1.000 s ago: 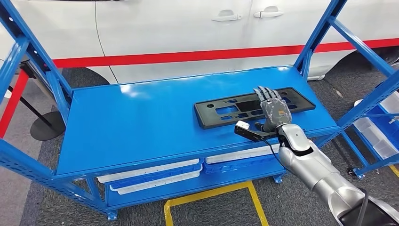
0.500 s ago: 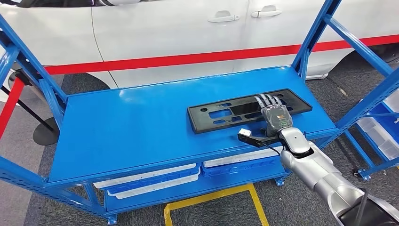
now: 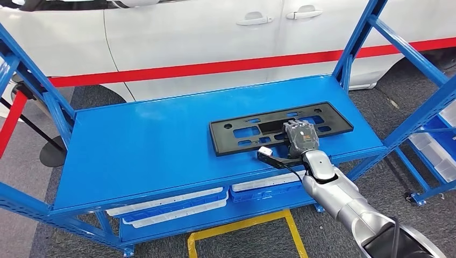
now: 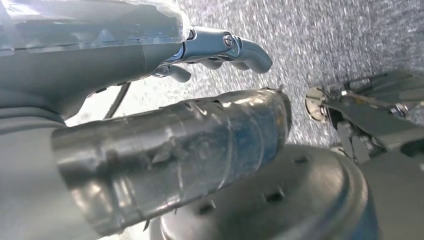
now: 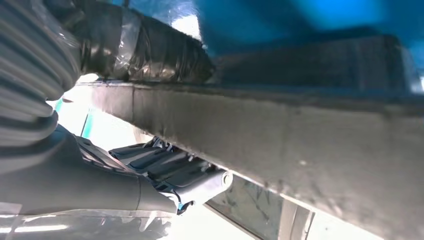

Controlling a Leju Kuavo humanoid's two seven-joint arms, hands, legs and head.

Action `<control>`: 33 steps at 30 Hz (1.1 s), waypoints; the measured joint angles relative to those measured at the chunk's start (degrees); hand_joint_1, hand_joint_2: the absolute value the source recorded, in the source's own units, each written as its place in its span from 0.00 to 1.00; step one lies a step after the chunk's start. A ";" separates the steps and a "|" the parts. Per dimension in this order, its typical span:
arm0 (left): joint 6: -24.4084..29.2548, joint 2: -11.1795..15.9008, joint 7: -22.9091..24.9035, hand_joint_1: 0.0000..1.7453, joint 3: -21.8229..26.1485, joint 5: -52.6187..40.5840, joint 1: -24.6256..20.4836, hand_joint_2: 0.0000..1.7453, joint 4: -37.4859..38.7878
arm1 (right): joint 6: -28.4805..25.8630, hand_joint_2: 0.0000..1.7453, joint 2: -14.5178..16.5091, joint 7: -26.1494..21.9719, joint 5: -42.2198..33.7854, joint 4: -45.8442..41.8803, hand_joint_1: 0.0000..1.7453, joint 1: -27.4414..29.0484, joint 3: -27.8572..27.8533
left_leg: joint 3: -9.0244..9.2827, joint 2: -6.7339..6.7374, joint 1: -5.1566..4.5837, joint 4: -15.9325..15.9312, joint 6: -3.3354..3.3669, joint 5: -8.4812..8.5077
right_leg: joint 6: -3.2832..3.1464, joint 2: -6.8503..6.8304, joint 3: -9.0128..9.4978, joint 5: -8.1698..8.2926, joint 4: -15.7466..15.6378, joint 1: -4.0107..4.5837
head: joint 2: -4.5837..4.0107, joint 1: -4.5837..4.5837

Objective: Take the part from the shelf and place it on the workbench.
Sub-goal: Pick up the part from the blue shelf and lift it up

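We see the long flat black plastic part with rectangular cutouts [image 3: 281, 128] lying on the glossy blue metal shelf surface [image 3: 156, 145], toward its right half, slightly angled with the right end farther from us. Our right hand [image 3: 300, 135], grey with darker fingers, sits at the part's near edge around the middle; fingers curl over the top of the part, and in the right wrist view the thumb [image 5: 150, 52] lies on one face of the part's dark edge [image 5: 280, 130] while the fingers [image 5: 165, 167] lie on the other face, so we call it a grip on the part. The part looks flat on the shelf; we cannot tell if it is lifted at all. The silver right arm [image 3: 344, 201] comes in from lower right. Our left hand [image 4: 200, 100] hangs over grey speckled floor [image 4: 345, 35], thumb and curved fingers apart with nothing between them, so spread and holding nothing. The shelf has blue metal uprights [image 3: 357, 40] at its corners. White plastic trays [image 3: 172, 201] sit on the lower level under the shelf surface. Behind the shelf stands a white car body with door handles [image 3: 215, 32], with a red stripe [image 3: 215, 67] across in front of it. Yellow floor tape [image 3: 242, 226] marks the dark floor near us. More white bins [image 3: 438, 156] sit at far right.
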 joint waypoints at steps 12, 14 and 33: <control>0.51 -1.15 0.09 0.00 0.01 0.09 0.10 0.00 0.00 | 0.23 1.00 0.69 -0.38 -0.10 0.11 1.00 0.02 0.00 | 0.03 -0.02 -0.08 0.05 -0.04 -0.04 | 0.01 -0.06 0.12 0.00 -0.04 0.08 | 0.00 0.00; 0.44 -1.17 0.07 0.00 0.02 0.29 0.10 0.25 0.00 | 0.33 1.00 0.89 -0.58 -0.18 0.09 1.00 0.02 0.00 | 0.03 -0.02 -0.08 0.05 -0.04 -0.04 | 0.01 -0.07 0.14 0.00 -0.04 0.08 | 0.00 0.00; 0.33 -1.14 -1.93 0.00 1.48 2.33 0.34 1.00 0.42 | 0.40 1.00 -4.80 -8.52 -11.54 -26.66 1.00 7.85 -0.65 | -0.12 -0.01 -0.15 0.19 0.02 -0.15 | 0.04 -0.03 -0.04 0.01 -0.07 -0.10 | 0.00 0.00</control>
